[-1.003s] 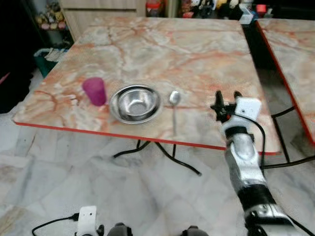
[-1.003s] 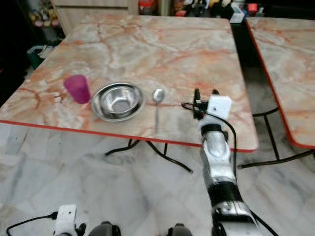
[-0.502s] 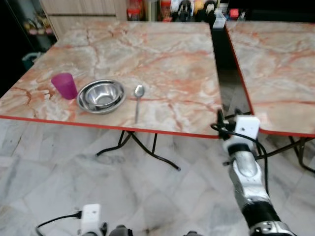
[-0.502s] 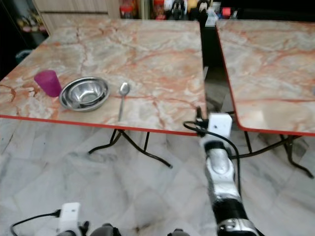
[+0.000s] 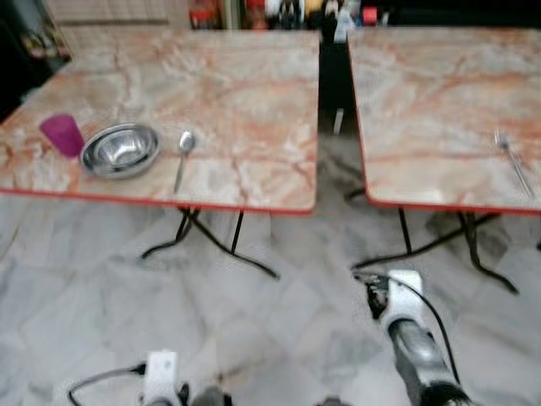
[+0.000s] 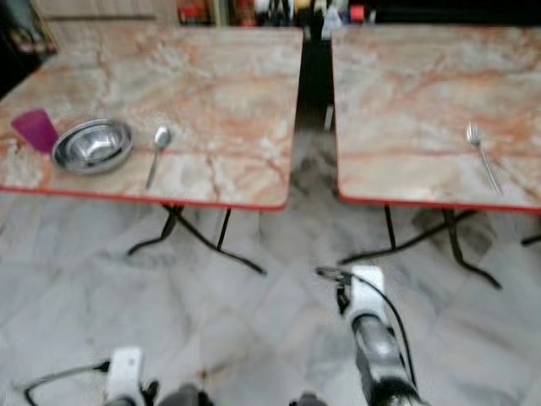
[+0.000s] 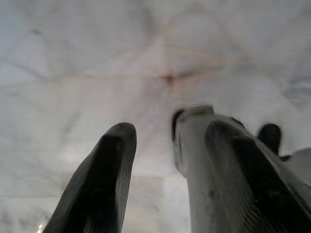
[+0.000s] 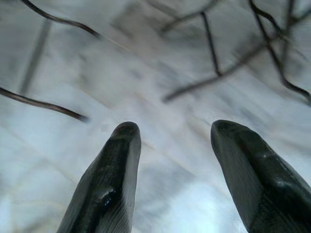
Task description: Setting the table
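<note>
On the left marble table (image 5: pixel 254 93) a purple cup (image 5: pixel 62 134), a steel bowl (image 5: pixel 121 150) and a spoon (image 5: pixel 183 152) lie in a row near the front edge. A fork (image 5: pixel 513 161) lies on the right table (image 5: pixel 423 101), near its right side. My right gripper (image 5: pixel 372 294) hangs low over the floor in front of the gap between the tables. In the right wrist view the right gripper (image 8: pixel 176 131) is open and holds nothing. My left gripper (image 7: pixel 153 136) points down at the floor, its fingers slightly apart and empty.
A dark gap (image 5: pixel 334 76) separates the two tables. Black wire table legs (image 5: pixel 207 241) stand on the marble floor (image 5: pixel 279 338) under each table. Shelves with small items (image 5: pixel 279 10) line the back wall. A white left-arm part (image 5: pixel 161 372) shows at the bottom edge.
The whole view has pulled back and swung right, bringing the second table and fork into sight. My right gripper has dropped from the left table's edge to low over the floor.
</note>
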{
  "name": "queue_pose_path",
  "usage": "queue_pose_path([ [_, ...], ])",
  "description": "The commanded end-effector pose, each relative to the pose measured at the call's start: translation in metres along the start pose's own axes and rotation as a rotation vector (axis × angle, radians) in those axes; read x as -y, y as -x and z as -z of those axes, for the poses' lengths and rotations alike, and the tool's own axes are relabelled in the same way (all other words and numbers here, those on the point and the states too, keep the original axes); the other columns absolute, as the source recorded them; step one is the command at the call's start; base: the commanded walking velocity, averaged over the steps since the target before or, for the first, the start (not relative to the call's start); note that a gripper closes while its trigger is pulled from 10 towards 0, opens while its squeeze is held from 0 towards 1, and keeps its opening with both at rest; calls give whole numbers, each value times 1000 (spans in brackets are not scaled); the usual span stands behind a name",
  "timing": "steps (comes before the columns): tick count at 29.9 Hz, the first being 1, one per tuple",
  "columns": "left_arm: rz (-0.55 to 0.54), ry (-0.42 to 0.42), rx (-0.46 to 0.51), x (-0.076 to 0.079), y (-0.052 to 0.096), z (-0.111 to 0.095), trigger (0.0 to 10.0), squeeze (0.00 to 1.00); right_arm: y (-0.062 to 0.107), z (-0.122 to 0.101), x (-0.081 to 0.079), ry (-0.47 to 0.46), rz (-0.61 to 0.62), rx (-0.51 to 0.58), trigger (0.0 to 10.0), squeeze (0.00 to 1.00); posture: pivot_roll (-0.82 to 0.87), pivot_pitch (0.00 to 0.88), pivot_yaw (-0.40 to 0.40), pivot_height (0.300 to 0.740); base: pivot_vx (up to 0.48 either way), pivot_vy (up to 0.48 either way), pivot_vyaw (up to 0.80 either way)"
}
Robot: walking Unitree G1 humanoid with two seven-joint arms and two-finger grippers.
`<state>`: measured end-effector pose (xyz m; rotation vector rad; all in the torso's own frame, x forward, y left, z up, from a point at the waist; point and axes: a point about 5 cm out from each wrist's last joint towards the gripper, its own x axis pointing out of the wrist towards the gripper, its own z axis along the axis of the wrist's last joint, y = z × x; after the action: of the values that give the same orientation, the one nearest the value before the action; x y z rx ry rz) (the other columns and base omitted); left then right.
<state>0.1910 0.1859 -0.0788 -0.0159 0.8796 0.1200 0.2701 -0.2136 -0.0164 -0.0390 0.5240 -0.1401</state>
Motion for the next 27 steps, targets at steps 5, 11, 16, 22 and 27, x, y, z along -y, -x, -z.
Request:
queue_pose_path([
  [5, -26, -1, -18, -11, 1, 5, 10000, 0, 7, 26, -5, -24, -3, -116, 10000, 0, 0, 174, 11, 711, 0, -305, 0],
  [11, -22, 2, -18, -11, 1, 4, 10000, 0, 17, 50, -6, -8, -18, -203, 10000, 0, 4, 175, 11, 711, 0, -280, 0],
  [16, -17, 4, -16, -11, 1, 4, 10000, 0, 23, 62, 0, 3, -16, -251, 10000, 0, 3, 176, 10, 711, 0, -96, 0],
  [22, -15, 32, -10, -10, 1, 3, 10000, 0, 29, 74, 2, -2, -12, -296, 10000, 0, 4, 173, 7, 711, 0, 0, 0],
  [27, -5, 27, -11, -8, 1, 4, 10000, 0, 32, 80, -1, -15, -19, -327, 10000, 0, 5, 151, 3, 711, 244, 0, 0],
])
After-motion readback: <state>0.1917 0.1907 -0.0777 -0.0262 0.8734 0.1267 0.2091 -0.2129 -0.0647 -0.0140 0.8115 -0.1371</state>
